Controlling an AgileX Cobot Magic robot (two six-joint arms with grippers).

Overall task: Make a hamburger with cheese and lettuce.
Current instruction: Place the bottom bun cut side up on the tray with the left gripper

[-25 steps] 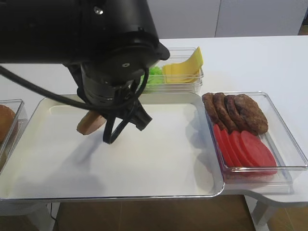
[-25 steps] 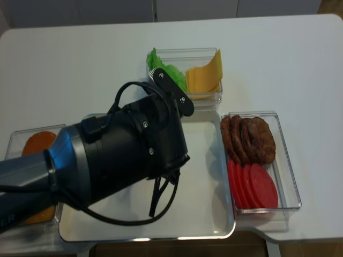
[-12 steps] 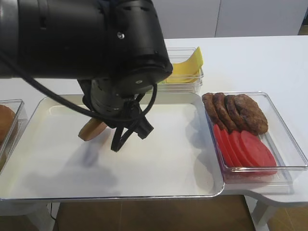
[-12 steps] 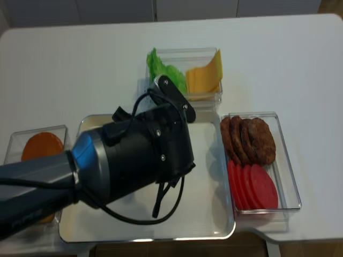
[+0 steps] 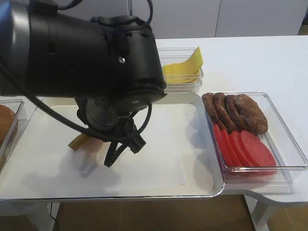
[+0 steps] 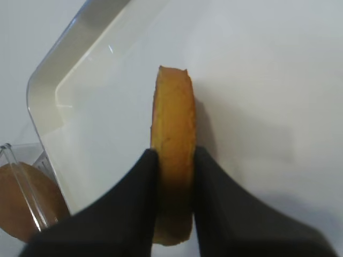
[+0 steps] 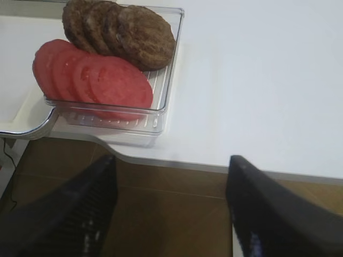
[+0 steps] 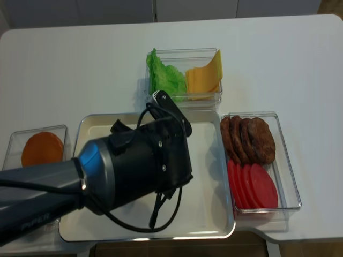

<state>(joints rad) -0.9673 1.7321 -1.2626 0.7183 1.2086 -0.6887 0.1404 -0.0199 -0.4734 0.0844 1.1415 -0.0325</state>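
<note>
Two dark fingers [image 6: 136, 206] of my left gripper [image 6: 174, 203] are clamped on the bun half [image 6: 172, 155], one on each flat side, bun held on edge. Left wrist view shows it over the white tray [image 6: 69, 91], lower rim hidden between the fingers, so I can't tell if it touches the tray floor. Same view catches another bun [image 6: 21, 201] in a clear box just beside the tray corner.

Front high view: only a brown sliver of the bun half [image 5: 82, 141] peeks out left of the arm body, low over the left part of the tray [image 5: 192, 159]. Gripper itself is only partly hidden there. Overhead view hides the held bun entirely behind the arm.

Overhead does give me the lettuce [image 8: 165, 77] and cheese [image 8: 204, 76] side by side in one clear bin behind the tray, lettuce left, cheese right. Front view shows only the cheese [image 5: 183, 67].

My right gripper [image 7: 171, 214] is parked off the table edge, fingers wide apart, holding nothing. Its camera sees tomato slices [image 7: 91, 77] and patties [image 7: 120, 32] sharing one clear bin right of the tray.
</note>
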